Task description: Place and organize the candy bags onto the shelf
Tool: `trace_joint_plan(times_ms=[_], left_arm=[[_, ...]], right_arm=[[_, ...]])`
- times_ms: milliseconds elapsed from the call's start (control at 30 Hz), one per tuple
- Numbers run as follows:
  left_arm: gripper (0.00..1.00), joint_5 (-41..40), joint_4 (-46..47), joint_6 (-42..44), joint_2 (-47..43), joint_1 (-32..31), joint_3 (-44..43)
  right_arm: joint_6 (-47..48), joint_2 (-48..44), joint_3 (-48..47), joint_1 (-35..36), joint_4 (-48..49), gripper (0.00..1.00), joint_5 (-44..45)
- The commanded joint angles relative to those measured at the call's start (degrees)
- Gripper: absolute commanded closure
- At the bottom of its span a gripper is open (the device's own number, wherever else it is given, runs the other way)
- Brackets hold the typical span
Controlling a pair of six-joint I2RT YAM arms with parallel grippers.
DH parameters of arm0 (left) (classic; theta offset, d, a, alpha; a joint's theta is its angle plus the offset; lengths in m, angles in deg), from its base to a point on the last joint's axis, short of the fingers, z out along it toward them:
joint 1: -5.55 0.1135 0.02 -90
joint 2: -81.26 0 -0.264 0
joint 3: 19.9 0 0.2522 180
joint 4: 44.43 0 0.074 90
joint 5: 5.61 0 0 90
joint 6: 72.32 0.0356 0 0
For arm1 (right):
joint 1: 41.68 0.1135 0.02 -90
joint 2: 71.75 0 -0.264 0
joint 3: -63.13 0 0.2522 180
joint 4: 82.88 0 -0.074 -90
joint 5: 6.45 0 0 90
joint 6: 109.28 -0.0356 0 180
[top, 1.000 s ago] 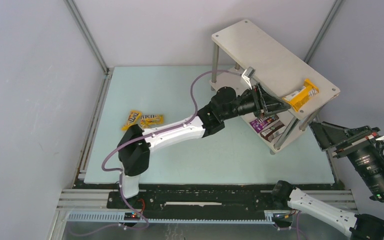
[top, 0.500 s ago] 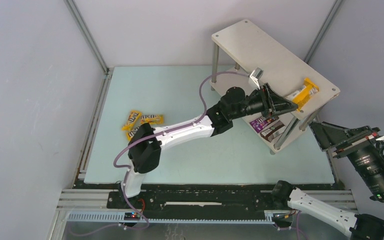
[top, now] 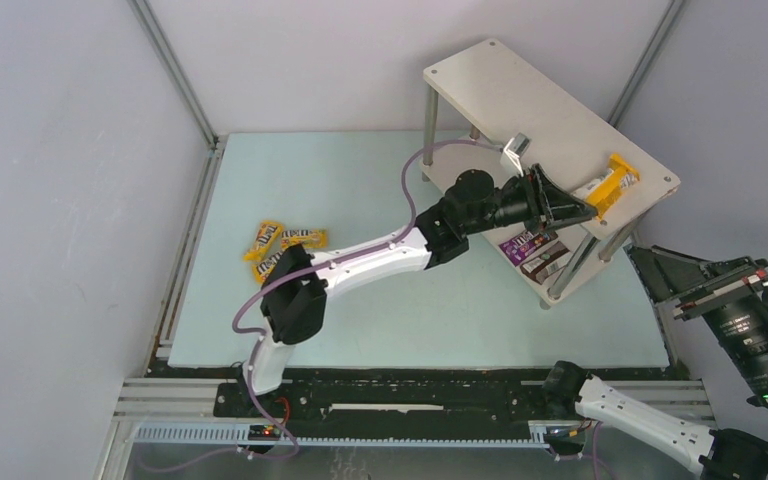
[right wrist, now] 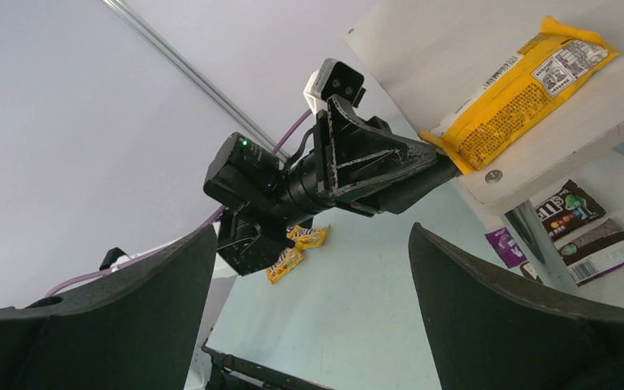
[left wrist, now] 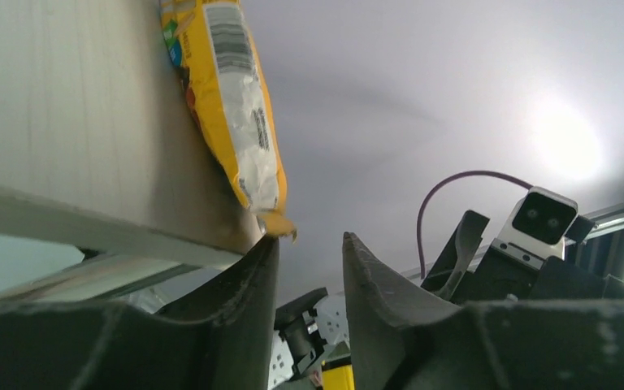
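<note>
Candy bags first: one yellow bag (top: 610,185) lies on the top board of the white shelf (top: 520,100), right at the board's near right end, its tail poking just over the edge. Down on the lower tier, a purple bag (top: 516,244) and a dark brown bag (top: 548,258) sit side by side. The other yellow bags (top: 285,240) are bunched on the bench (top: 360,180) towards its left edge, well apart from the shelf in the far right corner. The left gripper (top: 588,208) is up at the top board's edge, tips right by that tail, jaws a narrow slit with nothing between. The right gripper (right wrist: 313,234) hangs off the bench's right edge, jaws spread wide, empty.
</note>
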Motion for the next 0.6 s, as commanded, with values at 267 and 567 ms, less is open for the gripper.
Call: trace_joint_plan(times_ms=[267,567], left_arm=[[0.25,4.05,-7.6,31.48,-35.64,0.67,29.4],[0.19,-15.66,-29.9,47.06,-64.34,8.97,54.46]], right_arm=[[0.05,-1.83,1.55,0.29,2.42,0.04,-0.62],[1.64,-0.83,3.66,0.35,5.44,0.03,-2.14]])
